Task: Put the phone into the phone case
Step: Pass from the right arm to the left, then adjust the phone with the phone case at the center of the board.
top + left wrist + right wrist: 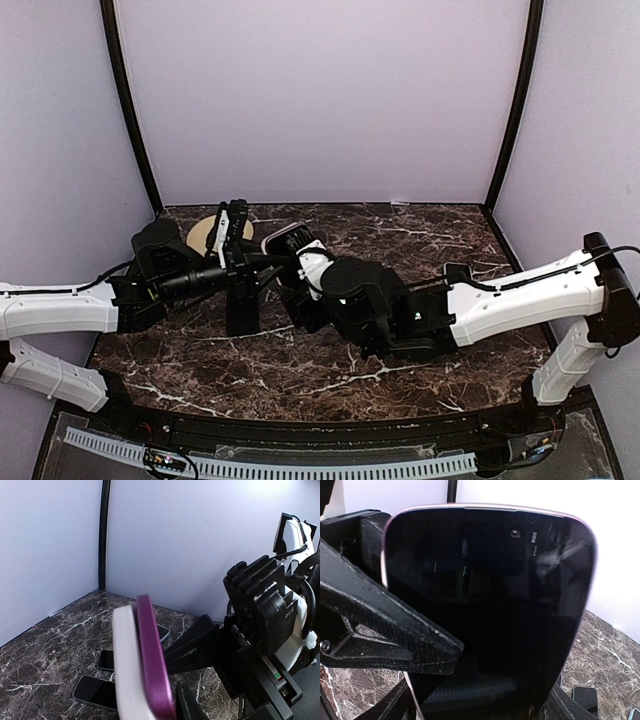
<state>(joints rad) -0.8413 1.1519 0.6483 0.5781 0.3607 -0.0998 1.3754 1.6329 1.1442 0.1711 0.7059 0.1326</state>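
Note:
The phone fills the right wrist view, a black screen with a pink-purple rim. Edge-on in the left wrist view, its purple side lies flat against a white phone case. The pair is held upright above the table. My left gripper is closing on the stack, and one of its fingers crosses the screen. My right gripper is shut across the phone's width, reaching in from the right.
Three other phones lie on the marble table below: two dark ones and a light-rimmed one. A tan disc sits at the back left. Both arms crowd the table's middle.

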